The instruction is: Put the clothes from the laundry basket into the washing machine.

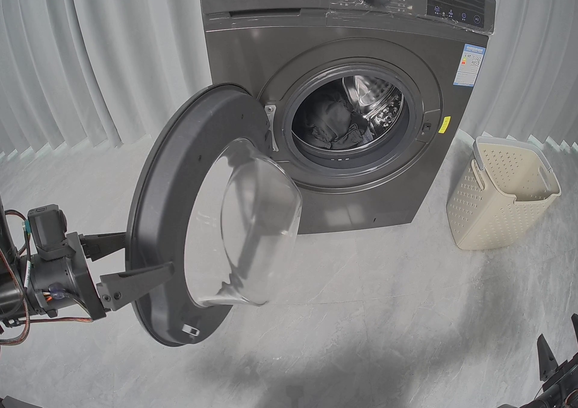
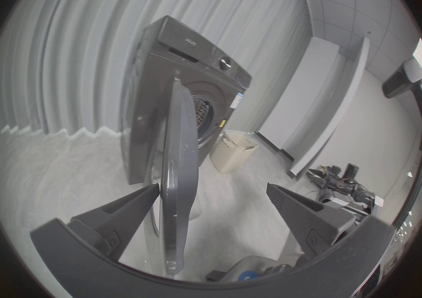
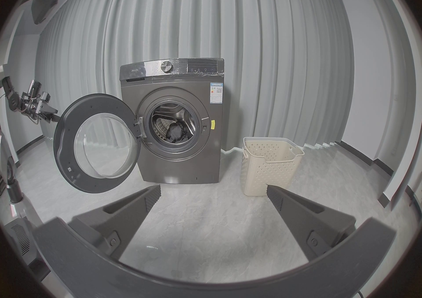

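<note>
Left gripper (image 1: 149, 252), head view 8 o'clock: jaws spread, door (image 1: 168, 186) rim between them. Right gripper (image 3: 213, 188), 5 o'clock: jaws spread, holding nothing. Door wide open. Basket (image 1: 503, 192), 3 o'clock, on floor beside washer (image 1: 337, 24). Dark clothes (image 1: 331, 120) in drum, 12 o'clock.

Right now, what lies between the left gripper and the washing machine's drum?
The open door, its rim inside the open left gripper; the head view shows it.

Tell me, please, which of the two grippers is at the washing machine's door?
The left gripper: its open fingers straddle the edge of the door. The right gripper, also open, hangs over the floor, well apart from the washing machine.
</note>
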You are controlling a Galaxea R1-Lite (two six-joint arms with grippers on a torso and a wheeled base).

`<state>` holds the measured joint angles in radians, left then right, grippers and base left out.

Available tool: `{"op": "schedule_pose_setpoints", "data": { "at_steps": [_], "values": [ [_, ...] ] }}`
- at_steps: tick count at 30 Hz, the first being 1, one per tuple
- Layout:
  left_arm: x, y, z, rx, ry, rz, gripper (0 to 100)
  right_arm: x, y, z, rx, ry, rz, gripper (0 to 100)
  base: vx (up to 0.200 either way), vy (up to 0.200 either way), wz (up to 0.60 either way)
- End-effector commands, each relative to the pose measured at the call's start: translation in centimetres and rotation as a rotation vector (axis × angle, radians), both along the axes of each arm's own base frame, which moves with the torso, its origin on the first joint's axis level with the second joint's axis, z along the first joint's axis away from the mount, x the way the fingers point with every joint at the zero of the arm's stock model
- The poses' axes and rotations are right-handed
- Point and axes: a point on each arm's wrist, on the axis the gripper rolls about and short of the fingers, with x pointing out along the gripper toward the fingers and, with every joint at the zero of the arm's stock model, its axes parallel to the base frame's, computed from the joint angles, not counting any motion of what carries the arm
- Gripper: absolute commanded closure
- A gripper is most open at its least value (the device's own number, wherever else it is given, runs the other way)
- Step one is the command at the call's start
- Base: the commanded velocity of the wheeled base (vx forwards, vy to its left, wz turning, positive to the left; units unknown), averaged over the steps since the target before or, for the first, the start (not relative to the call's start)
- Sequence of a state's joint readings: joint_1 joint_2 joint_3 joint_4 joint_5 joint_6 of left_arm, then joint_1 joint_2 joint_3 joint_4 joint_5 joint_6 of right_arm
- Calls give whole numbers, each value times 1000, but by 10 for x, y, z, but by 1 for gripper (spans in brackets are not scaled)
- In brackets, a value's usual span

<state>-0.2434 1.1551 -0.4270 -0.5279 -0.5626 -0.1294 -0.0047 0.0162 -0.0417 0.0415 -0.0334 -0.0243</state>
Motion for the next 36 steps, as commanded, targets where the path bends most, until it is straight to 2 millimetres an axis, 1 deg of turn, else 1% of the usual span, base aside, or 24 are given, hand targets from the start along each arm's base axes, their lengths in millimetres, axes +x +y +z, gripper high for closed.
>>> {"op": "schedule_pose_setpoints", "data": {
  "at_steps": [1, 2, 4, 5, 9, 11, 14, 16, 18, 23, 26, 30, 31, 36],
  "values": [
    [-8, -22, 8, -45, 14, -153, 0, -1, 0, 0, 1, -7, 1, 0, 0, 0, 0],
    [-9, -26, 8, -63, 37, -179, 0, -1, 0, 0, 1, -7, 0, 0, 0, 0, 0],
    [-9, -26, 8, -63, 37, -179, 0, -1, 0, 0, 1, -7, 0, 0, 0, 0, 0],
    [-8, -35, 8, -88, 81, -224, 0, -1, 0, 0, 1, -7, 0, 0, 0, 0, 0],
    [-1, -40, 4, -83, 81, -217, 0, -1, 0, 0, 4, -7, 6, 0, 0, 0, 0],
    [1, -38, 4, -86, 62, -187, 0, 0, 0, -1, 12, -6, 6, 0, 0, 0, 0],
    [-4, -33, 8, -97, 17, -121, 0, -1, 0, 0, 17, -7, 6, 0, 0, 0, 0],
    [-9, -25, 11, -101, -14, -43, 0, -1, 0, 0, 17, -7, 6, 0, 0, 0, 0],
    [-10, -20, 12, -94, -27, 19, 0, -1, 0, 0, 17, -7, 7, 0, 0, 0, 0],
    [-8, -18, 5, -40, -37, 85, 0, -1, 0, 0, 17, -7, 6, 0, 0, 0, 0],
    [-1, -22, -6, 18, -16, 96, 0, 0, 0, -1, 17, -6, 6, 0, 0, 0, 0],
    [17, -29, -19, 96, 9, 117, 0, -1, 0, 0, 17, -7, 6, 0, 0, 0, 0],
    [20, -30, -21, 104, 17, 124, 0, -1, 0, 0, 17, -7, 7, 0, 0, 0, 0],
    [50, -46, -22, 110, 24, 131, 0, -1, 0, 0, 17, -7, 7, 0, 0, 0, 0]
  ]
}}
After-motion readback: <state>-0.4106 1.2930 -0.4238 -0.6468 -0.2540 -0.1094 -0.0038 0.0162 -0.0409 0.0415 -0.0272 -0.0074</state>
